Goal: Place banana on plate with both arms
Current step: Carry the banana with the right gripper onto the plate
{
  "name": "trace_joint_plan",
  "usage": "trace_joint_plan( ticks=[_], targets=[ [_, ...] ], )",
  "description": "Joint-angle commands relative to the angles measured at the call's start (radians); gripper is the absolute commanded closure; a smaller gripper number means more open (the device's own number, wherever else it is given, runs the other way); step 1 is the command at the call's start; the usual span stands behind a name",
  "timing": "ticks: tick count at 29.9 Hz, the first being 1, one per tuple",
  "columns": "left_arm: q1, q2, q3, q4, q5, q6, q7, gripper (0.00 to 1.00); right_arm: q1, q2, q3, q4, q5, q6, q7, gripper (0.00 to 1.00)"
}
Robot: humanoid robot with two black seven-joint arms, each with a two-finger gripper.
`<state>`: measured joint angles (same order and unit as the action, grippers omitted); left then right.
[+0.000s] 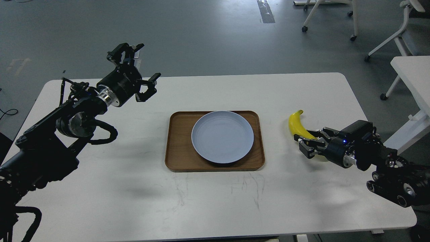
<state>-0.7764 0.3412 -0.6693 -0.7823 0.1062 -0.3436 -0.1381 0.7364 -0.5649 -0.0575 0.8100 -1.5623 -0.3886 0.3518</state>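
The yellow banana (pixel 296 125) lies on the white table right of the tray, its dark tip pointing away from me. My right gripper (pixel 305 144) is low over the banana's near half, with its jaws closed against the fruit on both sides. The banana's near end is hidden behind the gripper. The pale blue-lavender plate (pixel 222 136) sits empty on the brown wooden tray (pixel 178 148) at the table's middle. My left gripper (pixel 146 62) is open and empty, raised above the table's far left, well apart from the plate.
The white table (pixel 215 201) ends close behind my left gripper and close to the right of my right arm. A second white table (pixel 413 77) and wheeled chairs (pixel 396 37) stand on the grey floor beyond the right edge.
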Motion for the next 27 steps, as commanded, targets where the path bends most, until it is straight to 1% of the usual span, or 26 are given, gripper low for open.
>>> trace_joint_plan(
  ticks=[1,2,4,7,9,11,12,13,14,18,19,21,25,27],
  targets=[
    [0.000,-0.002,0.002,0.000,0.007,0.000,0.000,0.02,0.026,-0.004,0.016,0.043,0.051,-0.038,-0.002,1.00],
    [0.000,-0.004,0.002,0.000,0.010,0.000,0.000,0.02,0.038,-0.009,0.019,0.067,0.068,-0.036,-0.002,1.00],
    [-0.001,-0.005,0.002,0.000,0.012,0.000,0.000,0.02,0.096,-0.016,0.018,0.167,0.161,-0.029,-0.004,1.00],
    [-0.001,-0.005,0.002,0.000,0.012,0.000,0.000,0.02,0.132,-0.017,0.012,0.236,0.231,-0.009,-0.002,1.00],
    [-0.003,-0.001,0.002,0.000,0.012,0.000,0.002,0.02,0.159,-0.004,0.007,0.291,0.254,0.025,-0.002,1.00],
    [-0.001,0.004,0.002,0.000,0.012,0.000,0.002,0.02,0.179,0.023,-0.002,0.305,0.257,0.052,-0.002,1.00],
    [-0.001,0.005,0.002,0.000,0.012,0.000,0.002,0.02,0.187,0.063,-0.019,0.298,0.255,0.078,-0.004,1.00],
    [-0.001,0.005,0.002,0.000,0.012,0.000,0.002,0.02,0.187,0.063,-0.019,0.298,0.255,0.079,-0.004,1.00],
    [-0.001,0.007,0.002,0.000,0.012,0.000,0.002,0.02,0.193,0.098,-0.037,0.284,0.257,0.094,-0.004,1.00],
    [0.000,0.016,0.000,0.000,0.012,0.000,-0.001,0.02,0.219,0.183,-0.099,0.241,0.265,0.105,-0.013,1.00],
    [0.000,0.016,0.000,0.000,0.012,0.000,-0.001,0.02,0.219,0.183,-0.099,0.241,0.265,0.105,-0.013,1.00],
    [0.000,0.033,0.000,0.000,0.010,-0.002,-0.001,0.02,0.228,0.213,-0.107,0.187,0.268,0.128,-0.014,1.00],
    [0.002,0.039,-0.001,0.000,0.010,-0.008,-0.005,0.02,0.236,0.247,-0.107,0.149,0.268,0.180,-0.016,1.00],
    [0.006,0.039,-0.003,0.001,0.009,-0.009,-0.006,0.02,0.238,0.263,-0.107,0.132,0.268,0.188,-0.016,1.00]
  ],
)
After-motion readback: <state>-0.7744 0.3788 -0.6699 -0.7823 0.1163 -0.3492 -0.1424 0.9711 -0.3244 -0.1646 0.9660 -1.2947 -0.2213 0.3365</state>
